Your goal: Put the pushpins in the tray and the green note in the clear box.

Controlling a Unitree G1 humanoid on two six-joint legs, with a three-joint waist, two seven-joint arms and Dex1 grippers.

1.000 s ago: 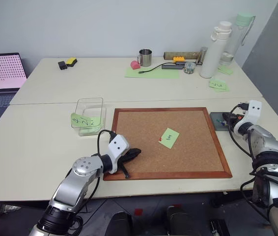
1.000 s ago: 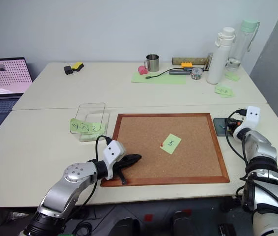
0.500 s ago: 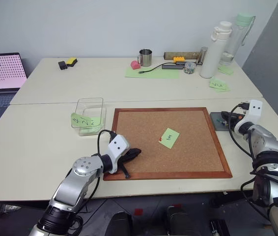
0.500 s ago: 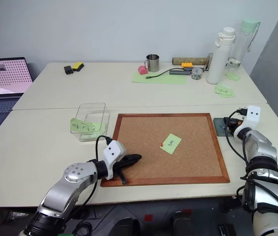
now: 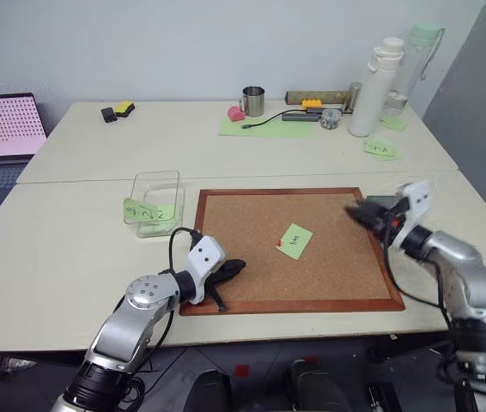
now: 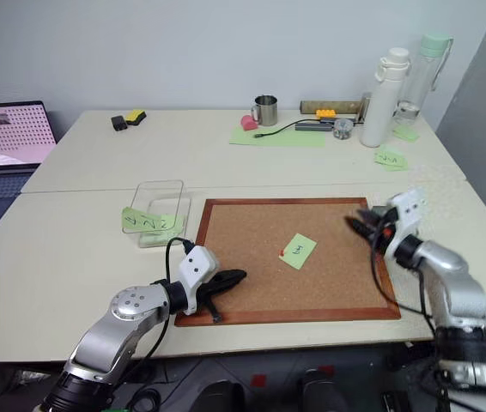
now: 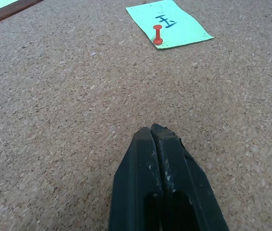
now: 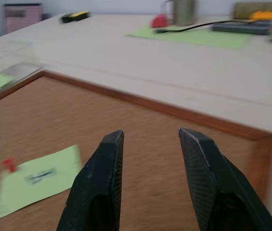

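The right gripper (image 8: pixel 148 139) is hovering open and empty over the corkboard's (image 5: pixel 252 223) right side. The red pushpin (image 8: pixel 8 164) is pinning the green note (image 5: pixel 295 241) mid-board, leftward of it; the left gripper (image 7: pixel 156 131), shut, is resting farther off.

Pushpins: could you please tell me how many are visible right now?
1: a red pushpin stuck in the green note on the corkboard. Another may be hidden.

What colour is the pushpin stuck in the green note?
Red. The pushpin shows best in the left wrist view, pinned in the green note.
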